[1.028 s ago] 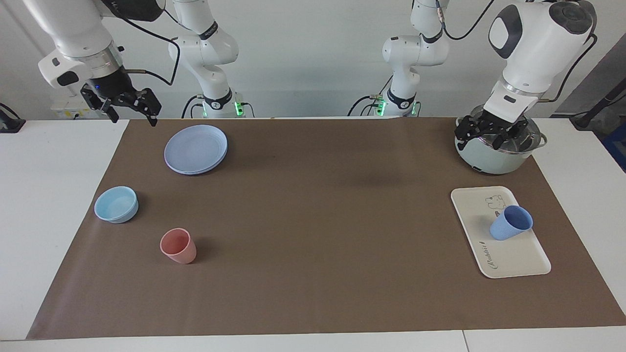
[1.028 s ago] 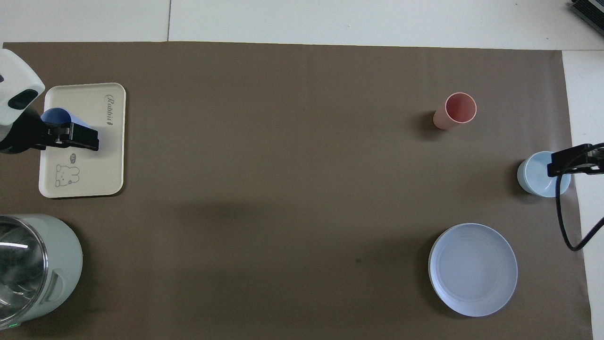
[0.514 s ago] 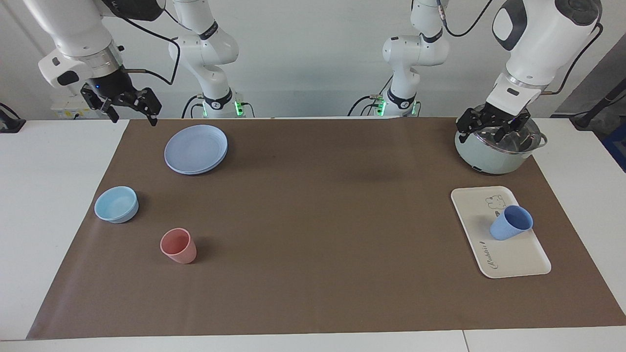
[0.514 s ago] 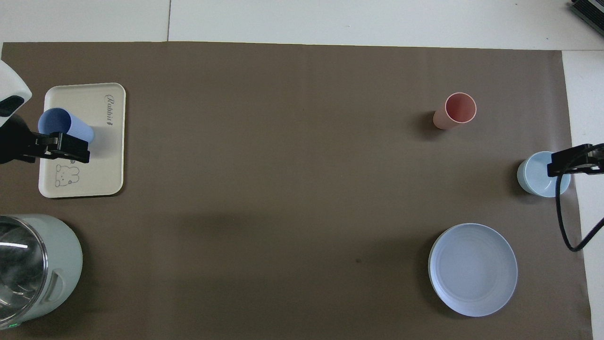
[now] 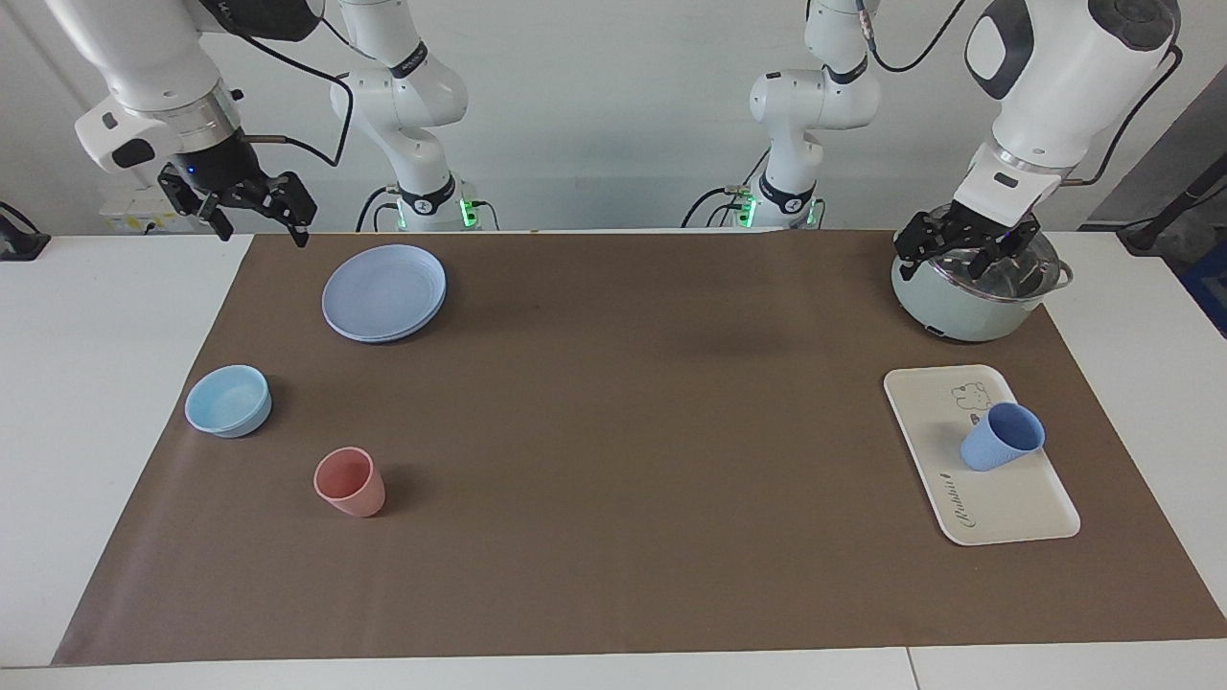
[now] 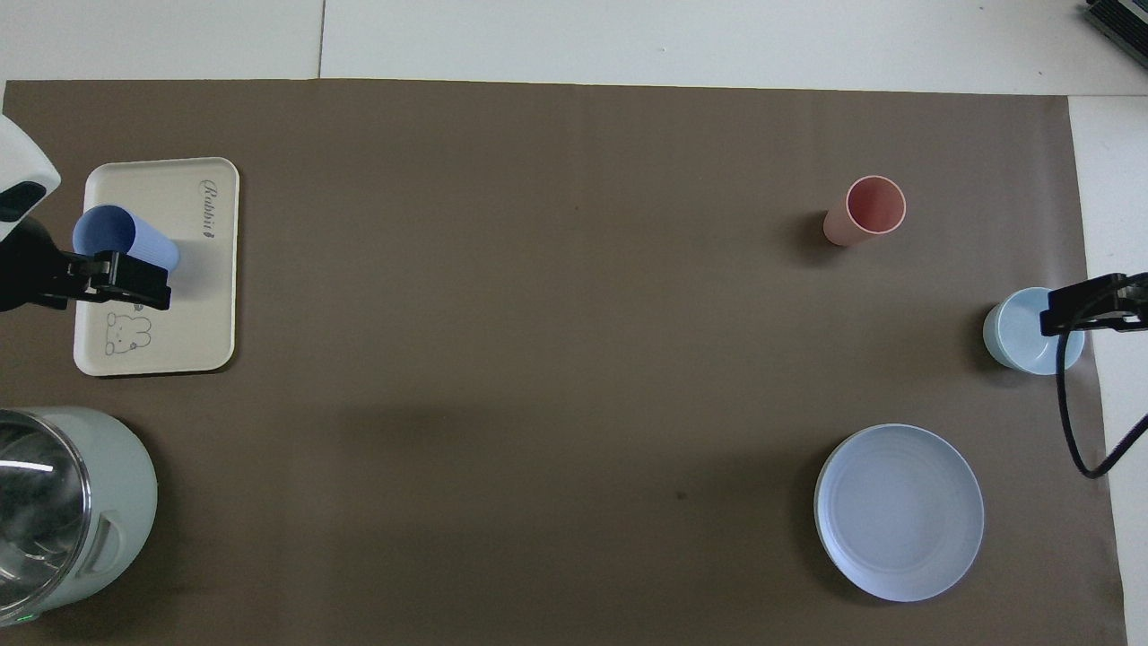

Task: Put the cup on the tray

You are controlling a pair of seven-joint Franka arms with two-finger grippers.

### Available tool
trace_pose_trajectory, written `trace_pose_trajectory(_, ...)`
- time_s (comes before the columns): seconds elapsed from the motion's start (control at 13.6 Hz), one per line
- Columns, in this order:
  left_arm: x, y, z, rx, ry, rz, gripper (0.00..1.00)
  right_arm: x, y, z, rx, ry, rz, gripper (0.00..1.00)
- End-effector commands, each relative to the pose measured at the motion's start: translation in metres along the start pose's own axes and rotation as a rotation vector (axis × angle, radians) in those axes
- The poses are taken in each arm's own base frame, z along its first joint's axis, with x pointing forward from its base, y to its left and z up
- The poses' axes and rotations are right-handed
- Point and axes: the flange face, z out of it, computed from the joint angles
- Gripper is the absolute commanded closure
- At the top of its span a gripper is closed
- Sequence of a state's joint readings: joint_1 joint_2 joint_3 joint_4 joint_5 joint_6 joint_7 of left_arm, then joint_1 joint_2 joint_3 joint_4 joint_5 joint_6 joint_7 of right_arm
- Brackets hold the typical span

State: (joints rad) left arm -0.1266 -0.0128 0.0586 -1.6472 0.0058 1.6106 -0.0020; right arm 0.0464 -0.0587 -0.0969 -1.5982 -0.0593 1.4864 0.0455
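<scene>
The periwinkle-blue cup point(image 5: 1002, 436) point(image 6: 117, 235) stands mouth up on the cream tray point(image 5: 997, 503) point(image 6: 197, 305), near the bear print, toward the left arm's end of the table. My left gripper point(image 5: 961, 254) point(image 6: 126, 280) hangs open and empty in the air over the cream tray; it touches neither cup nor tray. My right gripper point(image 5: 261, 216) point(image 6: 1072, 309) waits open and empty, raised at the right arm's end of the table.
A pale green pot point(image 6: 99, 502) with a glass lid stands nearer the robots than the tray. At the right arm's end are a round blue plate point(image 5: 383, 292) point(image 6: 899, 511), a light-blue bowl point(image 5: 228, 401) point(image 6: 1018, 336) and a salmon-pink tumbler point(image 5: 350, 482) point(image 6: 865, 211). A brown mat covers the table.
My left gripper has shifted only slightly, then held still. Cup, tray and right arm have not moved.
</scene>
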Motion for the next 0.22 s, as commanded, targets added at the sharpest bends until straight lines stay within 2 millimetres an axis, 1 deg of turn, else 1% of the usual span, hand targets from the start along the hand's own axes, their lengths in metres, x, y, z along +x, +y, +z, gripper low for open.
trace_pose_trajectory(0.0, -0.0048, -0.0014, -0.0032, -0.002, 0.002, -0.005, 0.0, -0.004, 0.0017, -0.0042, 0.014, -0.004, -0.026, 0.0)
trace_pose_trajectory(0.15, -0.0055, -0.0012, -0.0032, -0.004, 0.001, -0.006, 0.0, -0.0041, 0.0007, -0.0043, 0.015, -0.004, -0.029, 0.0)
